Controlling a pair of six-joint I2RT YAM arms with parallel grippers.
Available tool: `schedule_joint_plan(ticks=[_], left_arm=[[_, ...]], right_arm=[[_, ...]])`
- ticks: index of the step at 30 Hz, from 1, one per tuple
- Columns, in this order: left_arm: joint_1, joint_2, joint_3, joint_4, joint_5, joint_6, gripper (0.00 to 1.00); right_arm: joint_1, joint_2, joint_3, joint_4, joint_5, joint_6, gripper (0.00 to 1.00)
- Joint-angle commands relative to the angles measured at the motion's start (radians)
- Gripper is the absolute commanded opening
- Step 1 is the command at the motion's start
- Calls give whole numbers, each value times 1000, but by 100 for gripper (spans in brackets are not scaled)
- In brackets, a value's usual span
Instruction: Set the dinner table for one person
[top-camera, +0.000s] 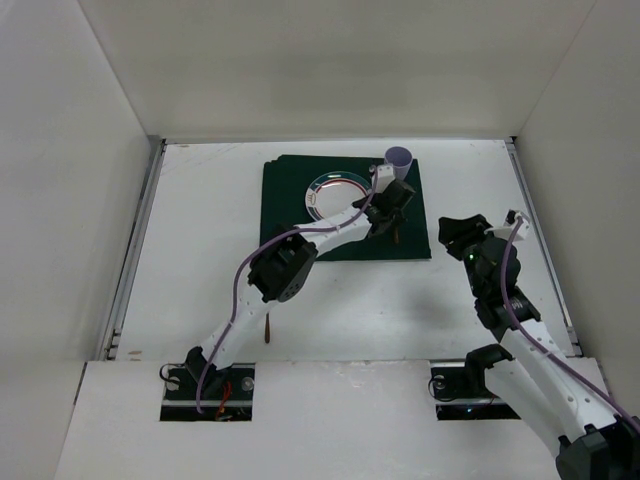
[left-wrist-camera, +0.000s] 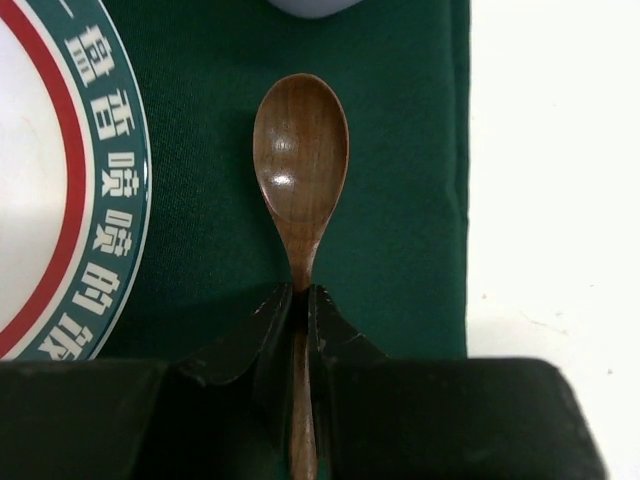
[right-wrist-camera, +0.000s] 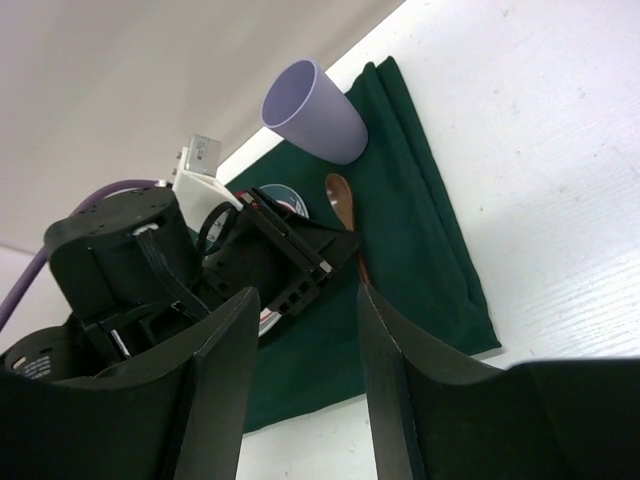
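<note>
A brown wooden spoon (left-wrist-camera: 300, 170) lies lengthwise over the dark green placemat (left-wrist-camera: 400, 200), just right of the plate (left-wrist-camera: 60, 180) with its red and teal rim. My left gripper (left-wrist-camera: 300, 295) is shut on the spoon's handle. From above, the left gripper (top-camera: 395, 203) is over the placemat (top-camera: 300, 215) on the white dinner table (top-camera: 200, 250), and the handle end of the spoon (top-camera: 398, 237) pokes out in front of it. A lilac cup (top-camera: 399, 158) stands at the mat's far right corner. My right gripper (right-wrist-camera: 305, 300) is open and empty, hovering right of the mat.
A small brown utensil (top-camera: 268, 328) lies on the table under the left arm, near the front edge. White walls enclose the table at the back and both sides. The right gripper (top-camera: 452, 232) sits close to the mat's right edge.
</note>
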Motion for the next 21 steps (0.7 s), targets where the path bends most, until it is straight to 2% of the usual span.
schedule_joint_plan(ticks=[1,14,21], left_arm=[[-2,-1,52,-15,22,6,9],[-14,-14,54,-24,-10,49,21],[-17,-158,3,25,-8,61,31]], right_arm=[[-9,0,6,62,-16,3,50],[-8,5,4,71,-23,3,50],[-11,-9,0,71,-22,8,50]])
